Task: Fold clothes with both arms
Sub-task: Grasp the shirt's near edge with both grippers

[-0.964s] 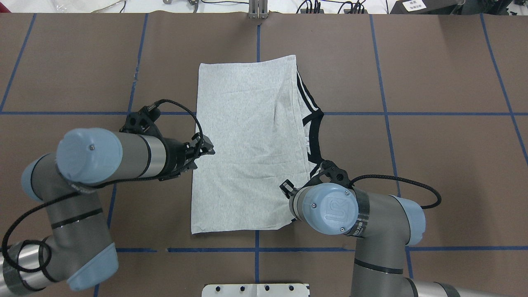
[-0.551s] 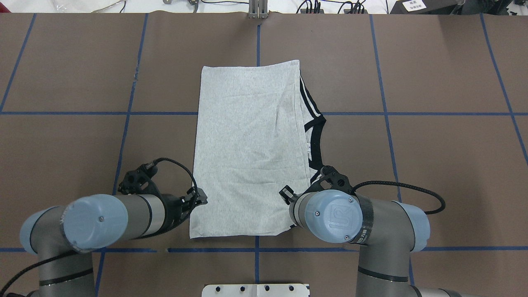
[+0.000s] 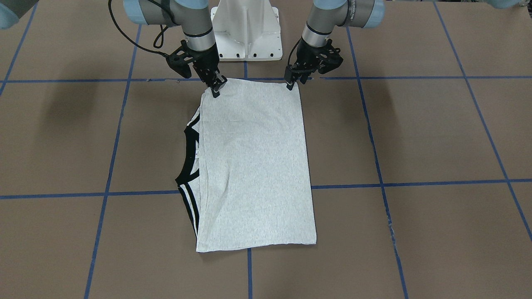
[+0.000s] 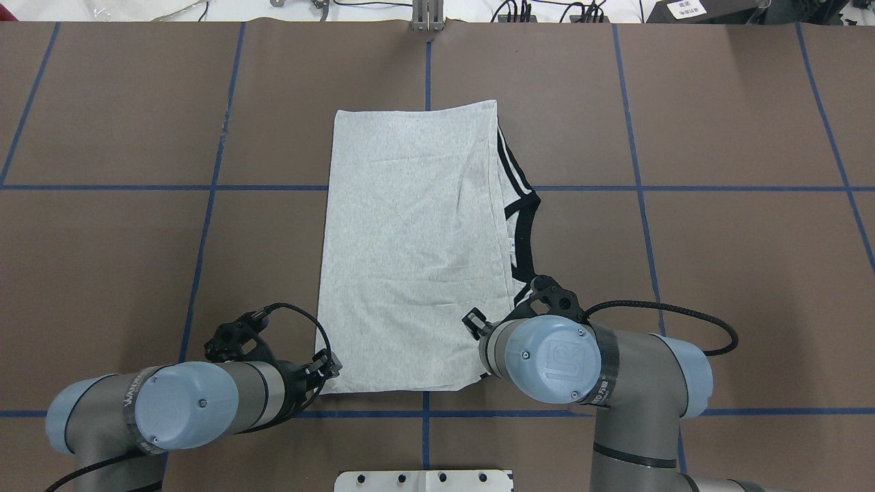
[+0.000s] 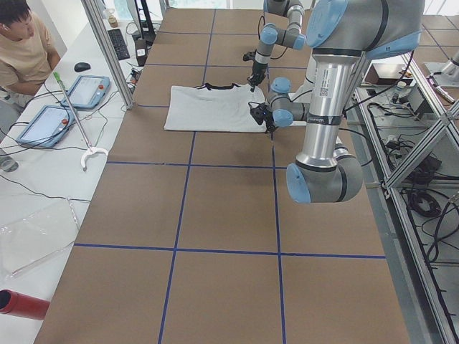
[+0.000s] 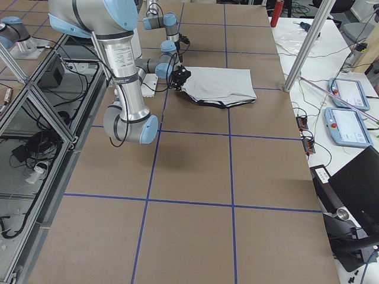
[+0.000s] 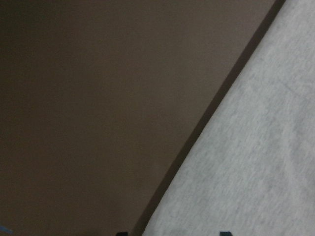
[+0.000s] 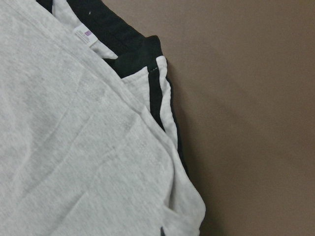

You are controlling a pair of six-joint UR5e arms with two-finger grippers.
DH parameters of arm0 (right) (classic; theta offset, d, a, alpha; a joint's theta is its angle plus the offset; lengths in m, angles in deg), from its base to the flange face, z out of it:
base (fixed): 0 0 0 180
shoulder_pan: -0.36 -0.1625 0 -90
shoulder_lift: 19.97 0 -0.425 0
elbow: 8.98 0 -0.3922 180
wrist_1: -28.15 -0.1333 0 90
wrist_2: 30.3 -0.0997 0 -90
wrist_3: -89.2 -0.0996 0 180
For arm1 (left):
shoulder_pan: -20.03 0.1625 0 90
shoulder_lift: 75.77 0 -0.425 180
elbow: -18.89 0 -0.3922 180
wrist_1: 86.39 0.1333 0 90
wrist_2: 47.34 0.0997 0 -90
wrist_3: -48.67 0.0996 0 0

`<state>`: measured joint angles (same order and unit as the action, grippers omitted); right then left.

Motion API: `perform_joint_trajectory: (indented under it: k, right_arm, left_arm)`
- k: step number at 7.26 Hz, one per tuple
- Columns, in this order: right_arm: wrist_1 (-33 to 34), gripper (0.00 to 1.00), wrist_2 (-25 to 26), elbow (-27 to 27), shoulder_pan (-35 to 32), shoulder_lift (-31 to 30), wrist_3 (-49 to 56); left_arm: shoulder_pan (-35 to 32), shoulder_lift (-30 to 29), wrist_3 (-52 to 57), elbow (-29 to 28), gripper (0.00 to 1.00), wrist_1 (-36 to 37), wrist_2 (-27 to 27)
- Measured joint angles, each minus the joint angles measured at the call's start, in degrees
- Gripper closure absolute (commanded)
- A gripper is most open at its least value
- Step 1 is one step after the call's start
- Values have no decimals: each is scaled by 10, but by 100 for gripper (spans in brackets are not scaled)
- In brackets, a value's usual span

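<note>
The light heather-grey T-shirt [image 4: 410, 260] with striped black-and-white trim lies flat on the brown table [image 4: 718, 273], folded lengthwise. At its robot-side corner the left gripper [image 3: 292, 84] sits low, jaws apart, with the cloth edge between the tips. Over at the opposite robot-side corner, the right gripper [image 3: 217, 88] is pinched closed on the fabric.

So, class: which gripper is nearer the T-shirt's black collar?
Right. The right gripper is at the T-shirt corner on the collar side; the left gripper is at the corner across from it.
</note>
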<state>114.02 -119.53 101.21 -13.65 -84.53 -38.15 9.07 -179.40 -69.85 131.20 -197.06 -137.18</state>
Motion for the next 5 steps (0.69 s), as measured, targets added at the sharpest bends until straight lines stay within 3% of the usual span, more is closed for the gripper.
perform_joint_trajectory:
  k: [1,2,5]
  right_arm:
    - [0,100,0,0,0,0,0]
    - [0,100,-1,0,0,0,0]
    - [0,100,-1,2,0,0,0]
  left_arm:
    - [2,-1,-1,-1,91,1,0]
    - [3,-1,-1,-2,100,1,0]
    - [4,0,-1,0,100,1,0]
